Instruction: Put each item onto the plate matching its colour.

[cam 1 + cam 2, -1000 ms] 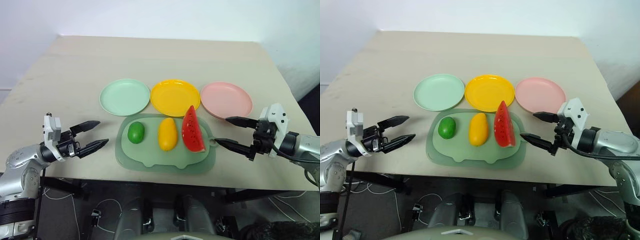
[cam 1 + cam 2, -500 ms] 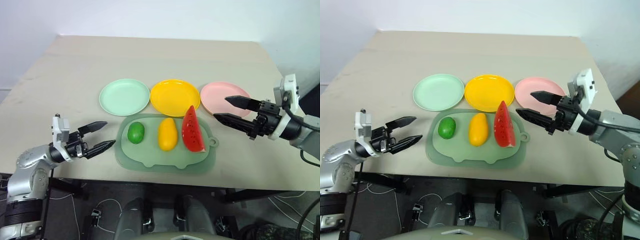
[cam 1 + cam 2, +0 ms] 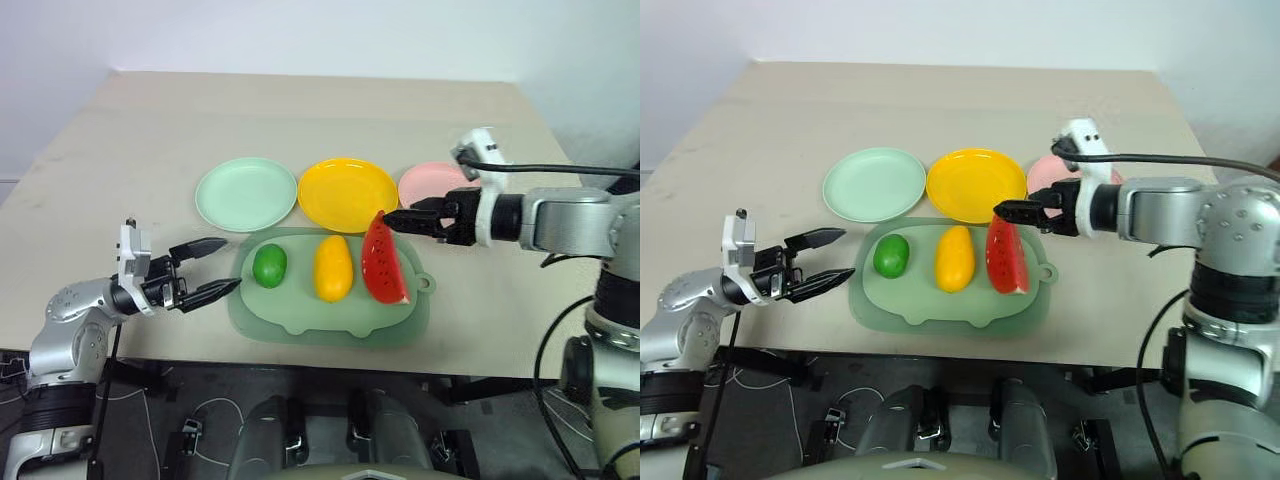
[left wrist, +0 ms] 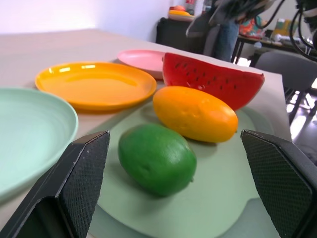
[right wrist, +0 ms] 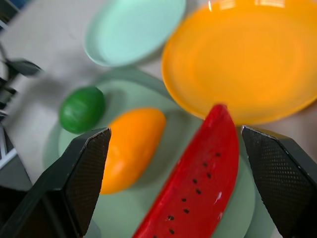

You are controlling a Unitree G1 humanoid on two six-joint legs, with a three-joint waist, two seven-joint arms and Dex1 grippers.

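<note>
The beige table (image 3: 120, 140) is carrying everything, and the green mat (image 3: 330, 320) near its front edge is serving as the landmark. Three toy foods are lying in a row on the mat: the red watermelon wedge (image 3: 382, 262) toward its right end, standing on its rind edge; the yellow mango (image 3: 334, 267) at its middle; and the small green lime (image 3: 270, 266) toward its left end. None of them is touching a neighbour.

Just behind the mat, three round plates are sitting in a line, each empty. The mint green plate (image 3: 246, 194) is lying behind the mat's left part, the yellow plate (image 3: 348, 193) behind its middle, and the pink plate (image 3: 430, 183) behind its right corner, partly covered by the right arm.

The right gripper (image 3: 400, 218) is reaching in from the mat's right side, with its two black fingers standing wide apart and holding nothing; its tips are hovering at the top end of the watermelon wedge, over the mat's rear right edge.

The left gripper (image 3: 218, 266) is hanging just off the mat's left edge, pointing toward the lime, with its fingers also spread apart and empty.
</note>
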